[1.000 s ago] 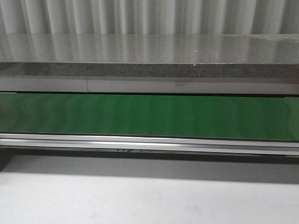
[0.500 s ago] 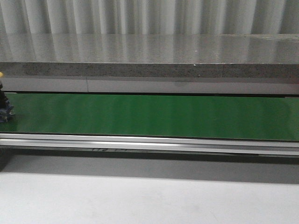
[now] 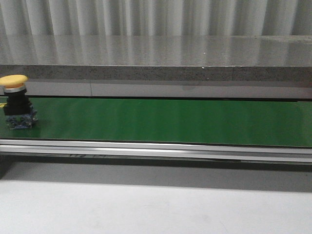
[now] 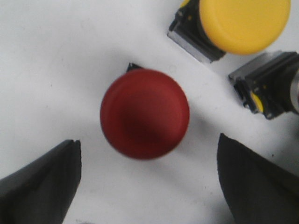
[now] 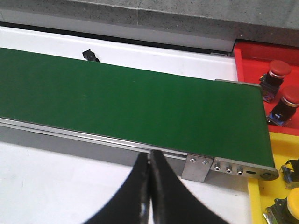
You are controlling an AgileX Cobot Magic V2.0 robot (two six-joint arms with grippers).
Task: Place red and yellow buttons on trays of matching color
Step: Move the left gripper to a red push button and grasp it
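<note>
**Yellow button rides the green belt**

A yellow button [image 3: 15, 101] stands upright at the left end of the green belt [image 3: 165, 121]. The left hand [image 4: 147, 182] is spread wide above a red button [image 4: 145, 114] on the white worktop [image 4: 51, 60]. The right hand [image 5: 149, 186] is pressed closed, holding nothing.

Belt [image 3: 161, 120] is wide open except for a yellow button [image 3: 15, 101] at its far left end. Under the left gripper [image 4: 147, 182], a red button [image 4: 144, 113] sits between spread fingers, with two more buttons [image 4: 243, 25] crowding nearby
</note>
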